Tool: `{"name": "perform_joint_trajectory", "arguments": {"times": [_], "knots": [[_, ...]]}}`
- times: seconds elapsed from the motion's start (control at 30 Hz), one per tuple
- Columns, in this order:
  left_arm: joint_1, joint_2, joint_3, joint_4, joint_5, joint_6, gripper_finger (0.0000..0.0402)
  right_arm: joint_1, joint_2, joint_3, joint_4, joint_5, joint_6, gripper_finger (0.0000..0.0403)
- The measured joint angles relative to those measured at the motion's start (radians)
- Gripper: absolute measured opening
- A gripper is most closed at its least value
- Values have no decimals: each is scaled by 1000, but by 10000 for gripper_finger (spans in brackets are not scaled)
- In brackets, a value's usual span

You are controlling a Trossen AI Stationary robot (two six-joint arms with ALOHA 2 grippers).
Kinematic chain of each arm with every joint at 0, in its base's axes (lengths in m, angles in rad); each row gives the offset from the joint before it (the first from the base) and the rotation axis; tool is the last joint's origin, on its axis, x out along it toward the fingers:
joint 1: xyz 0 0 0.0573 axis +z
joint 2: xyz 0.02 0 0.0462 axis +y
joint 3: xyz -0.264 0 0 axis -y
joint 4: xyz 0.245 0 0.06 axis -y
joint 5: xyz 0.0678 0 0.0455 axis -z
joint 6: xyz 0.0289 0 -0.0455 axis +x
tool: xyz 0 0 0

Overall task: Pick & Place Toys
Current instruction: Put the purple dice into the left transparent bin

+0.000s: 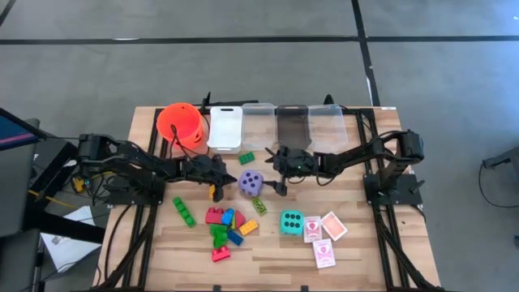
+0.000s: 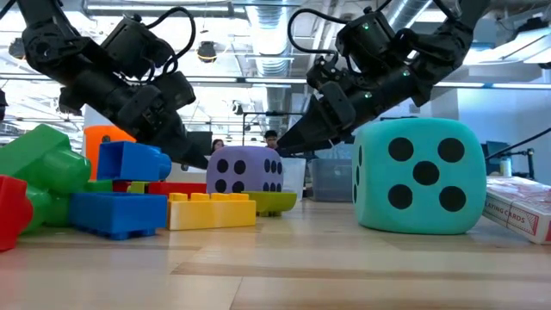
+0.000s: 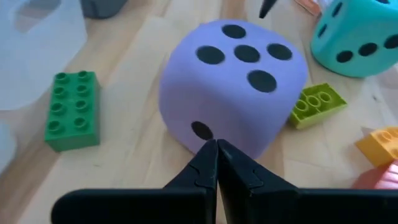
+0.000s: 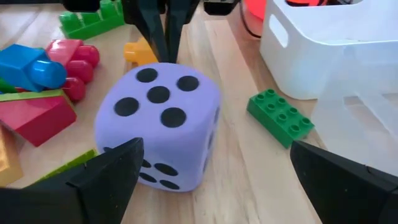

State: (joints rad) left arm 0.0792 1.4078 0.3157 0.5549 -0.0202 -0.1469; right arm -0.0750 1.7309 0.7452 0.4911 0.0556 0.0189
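The purple die (image 1: 250,182) sat mid-table between both grippers: right gripper (image 4: 211,168) spread wide at its three o'clock, left gripper (image 3: 217,163) pressed together at nine (tips touching it?).

Purple die (image 1: 250,182), black dots. Teal die (image 1: 292,222) at its 4 o'clock, black dots. Red-and-white playing cards (image 1: 324,236). Green brick (image 1: 246,157); yellow brick (image 2: 212,210); blue brick (image 2: 118,213). Orange bucket (image 1: 181,123). Pale wood bench (image 1: 357,243).

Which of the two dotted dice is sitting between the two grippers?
The purple dotted die. It sits between the shut left gripper and open right gripper; the teal dotted die lies apart, beside the playing cards.
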Motion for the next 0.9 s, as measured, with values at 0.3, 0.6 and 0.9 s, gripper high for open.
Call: {"name": "perform_joint_trajectory", "arguments": {"times": [0.3,0.6,0.9], "knots": [[0,1,1,31,86,-10,0,0,0,0,3,24,0,400],[-1,1,16,25,106,-19,0,3,0,0,-17,24,26,400],[0,1,16,30,141,-45,0,13,-4,0,-37,21,88,400]]}}
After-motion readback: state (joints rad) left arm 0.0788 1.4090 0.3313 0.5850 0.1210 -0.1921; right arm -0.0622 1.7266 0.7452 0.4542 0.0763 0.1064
